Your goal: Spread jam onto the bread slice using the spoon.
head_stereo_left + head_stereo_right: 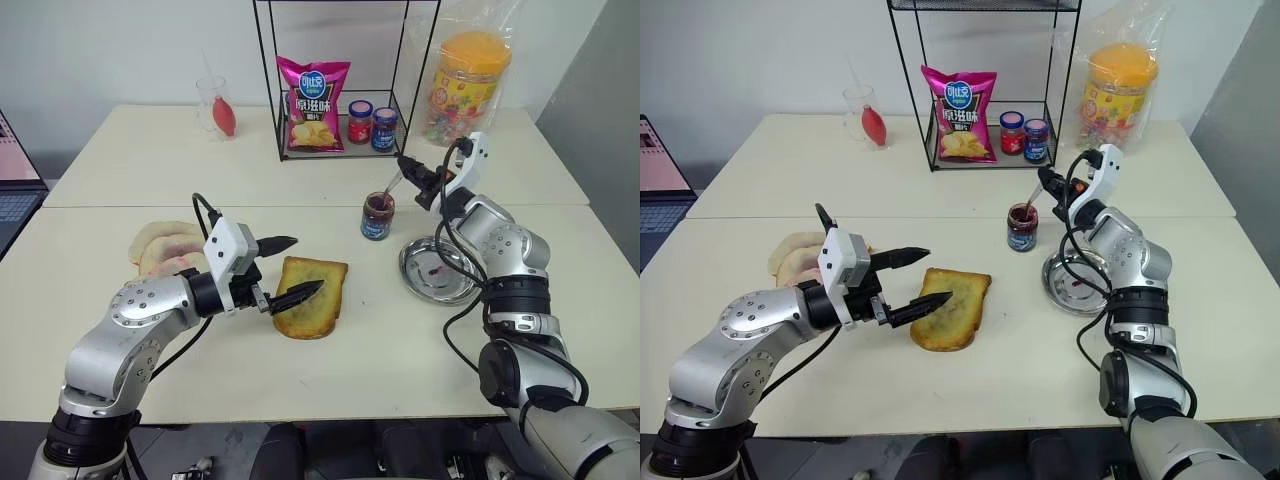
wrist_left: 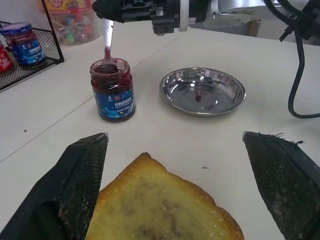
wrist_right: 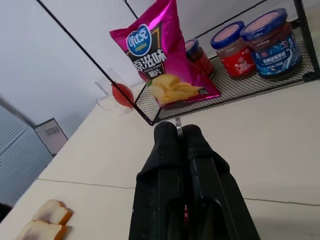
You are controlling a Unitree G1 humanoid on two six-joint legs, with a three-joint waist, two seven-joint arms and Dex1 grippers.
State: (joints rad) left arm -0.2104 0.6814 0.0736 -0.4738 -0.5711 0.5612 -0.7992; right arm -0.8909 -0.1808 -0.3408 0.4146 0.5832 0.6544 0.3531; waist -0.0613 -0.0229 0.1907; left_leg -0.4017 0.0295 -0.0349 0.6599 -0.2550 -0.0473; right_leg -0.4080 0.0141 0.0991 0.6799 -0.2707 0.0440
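The toasted bread slice lies flat on the table in front of me. My left gripper hovers open at its near-left edge, one finger above the crust and one over the table beside it. The jam jar, clear glass with a blue label, stands uncapped farther back and to the right. The spoon slants down into the jar, its bowl in the dark jam. My right gripper is shut on the top of the spoon's handle, just above and behind the jar.
A round steel dish with a jam drop sits right of the jar. Pale bread slices lie at the left. A wire rack at the back holds a chip bag and three small capped jars. A candy tub stands at back right.
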